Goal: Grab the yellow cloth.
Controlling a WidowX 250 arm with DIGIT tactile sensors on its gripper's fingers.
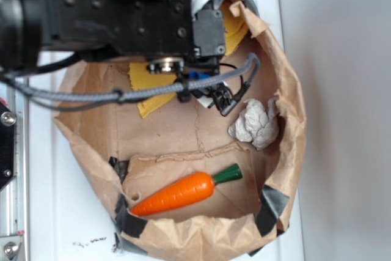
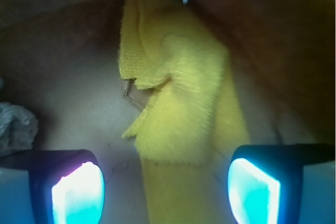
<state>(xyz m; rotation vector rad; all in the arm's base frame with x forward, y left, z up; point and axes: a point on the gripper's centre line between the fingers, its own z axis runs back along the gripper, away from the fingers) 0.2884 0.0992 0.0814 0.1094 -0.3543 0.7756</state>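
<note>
Presently jaws parted, nothing clamped; gripper [image 2: 166,187] seen in wrist view as two black fingers [image 2: 63,184] at the lower corners, pads glowing cyan-white; wide gap between them. Yellow cloth [image 2: 178,108] lying in that gap and running away from it, folded and rumpled, terry nap and frayed edge plain; no contact with either pad that can be made out. Brown paper floor under the cloth, darker paper wall rising behind.

From exterior view: gripper [image 1: 211,93] mostly masked by the black arm [image 1: 116,13] and its grey cable [image 1: 122,95]; yellow cloth [image 1: 149,84] showing in patches beneath the arm, toward the top edge of the brown paper bag [image 1: 287,90]. Bag rolled down into a low basin, dark tape at its lower corners. Grey-white paper wad [image 1: 255,124] near the right wall, apart from the cloth; same wad [image 2: 16,127] at the left edge of wrist view. Orange toy carrot [image 1: 183,191] with green top along the bottom edge, well apart from cloth. White table [image 1: 55,200] under the bag.
</note>
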